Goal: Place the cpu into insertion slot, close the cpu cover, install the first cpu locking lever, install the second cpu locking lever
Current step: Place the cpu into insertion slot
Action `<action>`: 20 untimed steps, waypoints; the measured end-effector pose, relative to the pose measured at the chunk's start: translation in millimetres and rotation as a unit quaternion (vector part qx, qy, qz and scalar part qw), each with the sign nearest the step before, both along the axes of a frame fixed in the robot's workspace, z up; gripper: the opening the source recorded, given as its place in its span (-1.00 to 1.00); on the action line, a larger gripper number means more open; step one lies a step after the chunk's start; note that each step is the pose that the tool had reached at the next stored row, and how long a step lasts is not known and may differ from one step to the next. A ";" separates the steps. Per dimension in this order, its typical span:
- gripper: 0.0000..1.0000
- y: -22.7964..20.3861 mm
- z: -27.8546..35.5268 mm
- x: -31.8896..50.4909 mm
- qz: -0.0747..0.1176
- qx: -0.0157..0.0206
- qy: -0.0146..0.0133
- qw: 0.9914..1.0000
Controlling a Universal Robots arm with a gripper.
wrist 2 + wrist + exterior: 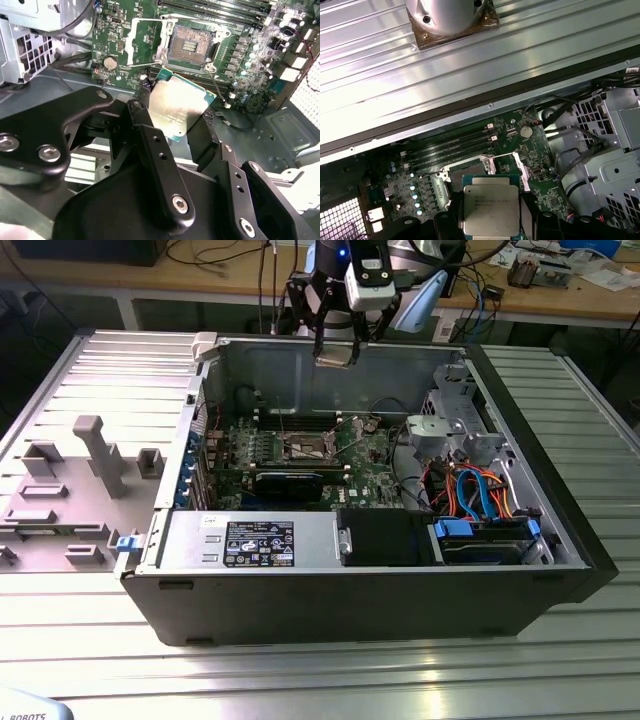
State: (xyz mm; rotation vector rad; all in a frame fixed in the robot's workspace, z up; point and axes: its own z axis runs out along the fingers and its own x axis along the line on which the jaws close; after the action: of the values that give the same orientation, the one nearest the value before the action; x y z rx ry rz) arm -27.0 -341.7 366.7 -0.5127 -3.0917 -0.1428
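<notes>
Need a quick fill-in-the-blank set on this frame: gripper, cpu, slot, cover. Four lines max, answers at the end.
1. The gripper is ____ on the cpu.
2. The insertion slot is ____, with no chip seated in it.
3. The cpu cover is swung ____, clear of the slot.
4. The cpu hangs ____ the motherboard, not touching it.

Missing words: shut; empty; open; above.

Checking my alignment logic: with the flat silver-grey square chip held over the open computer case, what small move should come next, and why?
Probably ease down toward the dark square insertion slot: the gripper holds the silver-grey cpu well above it, and the silver cpu cover stands open.
</notes>
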 end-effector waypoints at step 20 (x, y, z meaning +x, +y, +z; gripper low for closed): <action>0.08 -0.1 -0.6 -0.1 -0.081 -0.001 0.000 0.997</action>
State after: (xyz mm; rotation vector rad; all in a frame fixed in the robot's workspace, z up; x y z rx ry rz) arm -27.1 -341.7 366.1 -0.7628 -3.0475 -0.1413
